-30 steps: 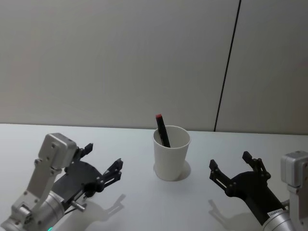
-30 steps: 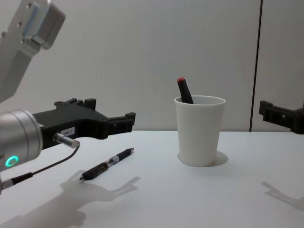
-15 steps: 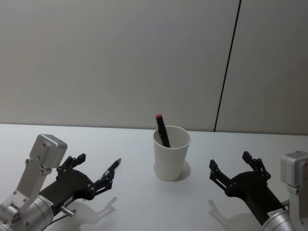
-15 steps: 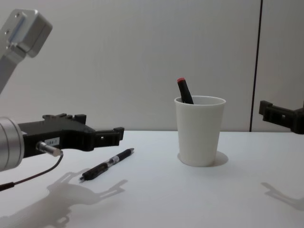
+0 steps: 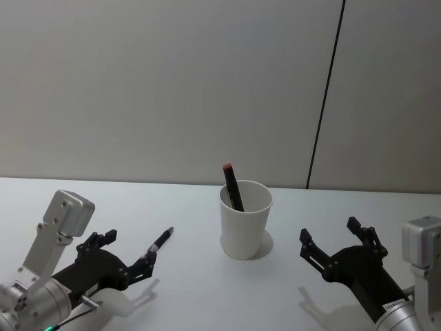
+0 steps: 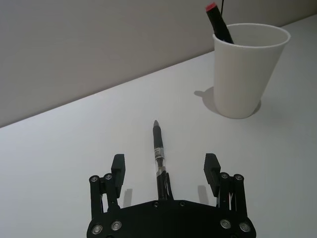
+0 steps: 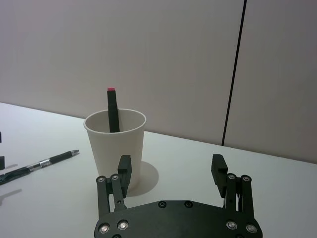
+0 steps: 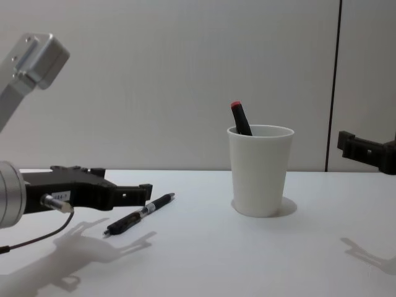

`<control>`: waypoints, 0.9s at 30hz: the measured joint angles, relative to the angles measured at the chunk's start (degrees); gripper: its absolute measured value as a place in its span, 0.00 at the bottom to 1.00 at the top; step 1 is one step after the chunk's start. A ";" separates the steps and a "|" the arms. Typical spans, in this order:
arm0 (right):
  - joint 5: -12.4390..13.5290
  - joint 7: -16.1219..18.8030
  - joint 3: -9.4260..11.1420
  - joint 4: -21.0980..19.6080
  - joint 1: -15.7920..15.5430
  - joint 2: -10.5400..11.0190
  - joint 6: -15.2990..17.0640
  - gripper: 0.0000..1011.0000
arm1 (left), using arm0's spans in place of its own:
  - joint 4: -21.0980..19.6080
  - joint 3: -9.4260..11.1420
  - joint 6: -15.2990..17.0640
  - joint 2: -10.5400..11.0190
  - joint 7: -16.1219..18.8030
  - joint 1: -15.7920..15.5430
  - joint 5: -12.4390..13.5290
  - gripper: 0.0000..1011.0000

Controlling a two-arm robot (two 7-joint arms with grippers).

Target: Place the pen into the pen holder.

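Left wrist view: the left end effector (image 6: 165,162) hangs low over the bench (image 6: 69,148) with its fingers spread apart. The black pen (image 6: 158,148) lies flat in line with the gap between them, its tip pointing away and its rear end running under the palm. The main risk is the grasp. The pen is thin and round, so a closing finger that meets it off-centre could roll it aside, and a pinch near its rear end would likely let it droop. The pen holder (image 6: 245,74), a light paper cup, already has a red-capped marker (image 6: 218,22) leaning in it. A pen that strikes the rim or the marker could tip the cup.

The bench between pen and cup lies bare, so the carry has open room. The right end effector (image 5: 331,234), fingers apart, is parked on the cup's far side, well apart from the pen.
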 joint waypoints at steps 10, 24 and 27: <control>0.00 0.00 0.00 0.00 0.00 0.00 0.00 0.99 | 2.39 -0.11 2.17 -0.46 -0.86 -1.17 -0.16 0.99; 0.00 0.00 0.00 0.00 0.00 0.00 0.00 0.99 | 5.11 0.18 4.30 -0.89 -2.57 -2.96 0.07 0.99; 0.00 0.00 0.00 0.00 0.00 0.00 0.00 0.99 | 5.60 0.29 4.84 -0.94 -3.06 -3.38 0.17 0.99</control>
